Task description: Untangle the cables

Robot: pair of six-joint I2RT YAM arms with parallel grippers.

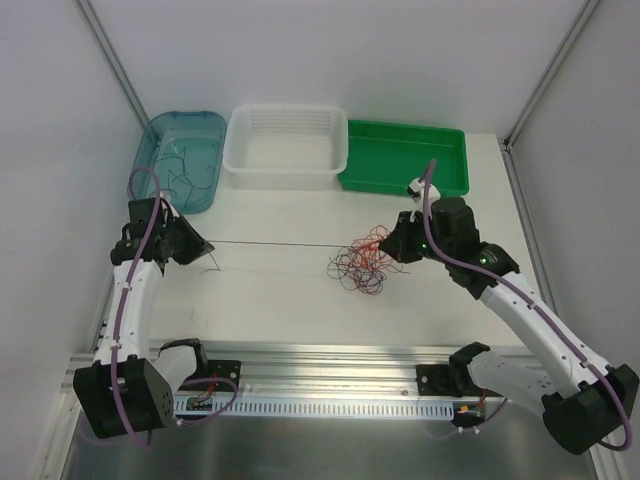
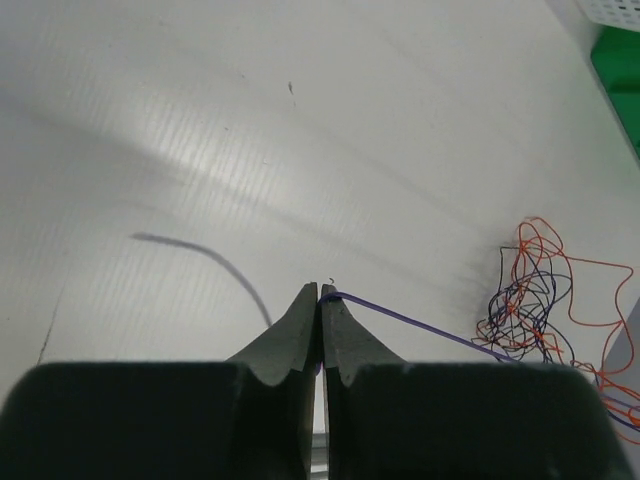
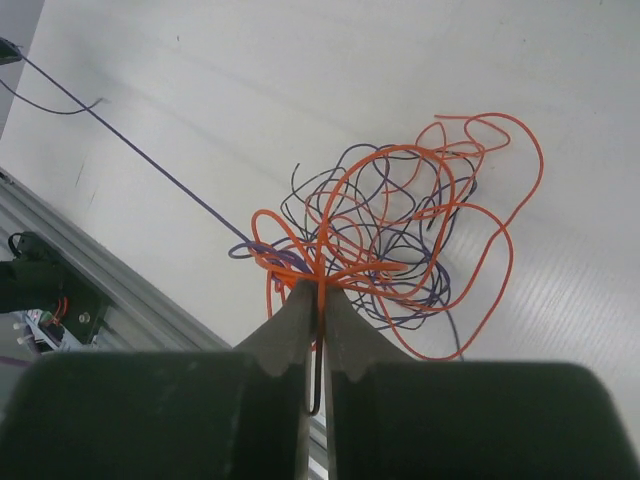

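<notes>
The left gripper (image 2: 320, 292) has its jaws pressed together on 1 thin purple strand (image 2: 400, 316). The strand leaves the tips and runs taut across the table (image 1: 280, 300) to the cables (image 1: 362, 263). The right gripper (image 3: 320, 290) is likewise closed, pinching orange and dark loops at the right, far side of that tangle, which lies right of the table's centre. White tabletop stretches between the 2 grippers and down to the metal rail (image 1: 330, 355) at the near edge. Along the far edge 3 containers stand side by side: a teal bin (image 1: 150, 150) with thin dark wires inside, a white basket (image 1: 240, 140) and a green tray (image 1: 450, 135). Grey walls (image 1: 50, 100) close in left and right.
</notes>
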